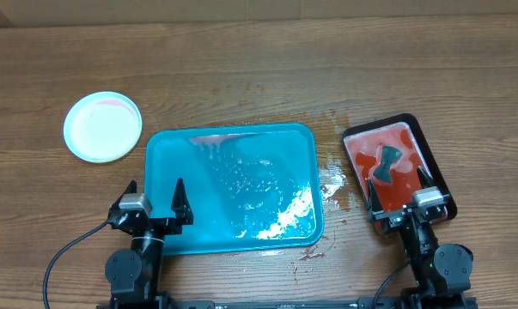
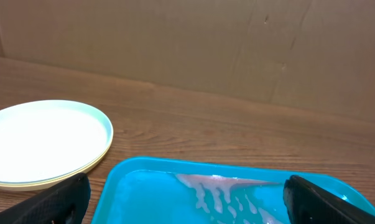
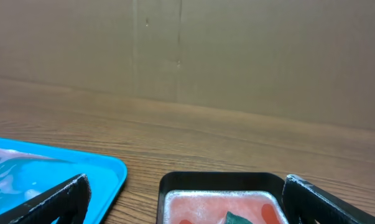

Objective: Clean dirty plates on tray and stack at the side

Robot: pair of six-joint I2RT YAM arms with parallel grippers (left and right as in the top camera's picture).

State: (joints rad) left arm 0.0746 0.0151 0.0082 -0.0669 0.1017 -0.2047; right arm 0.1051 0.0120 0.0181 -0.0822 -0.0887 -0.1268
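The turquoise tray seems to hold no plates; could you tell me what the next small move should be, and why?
Probably none beyond leaving both arms parked, I'd judge: the tray holds only wet, foamy residue, the plates sit stacked on the table to its left, and the left gripper and right gripper both stand open and empty.

Lighting: even, bright; shadows soft. Glare: white patches noted on wet tray [image 1: 168, 180]. Focus: pincer fingers [image 2: 324, 202] blurred in wrist views.
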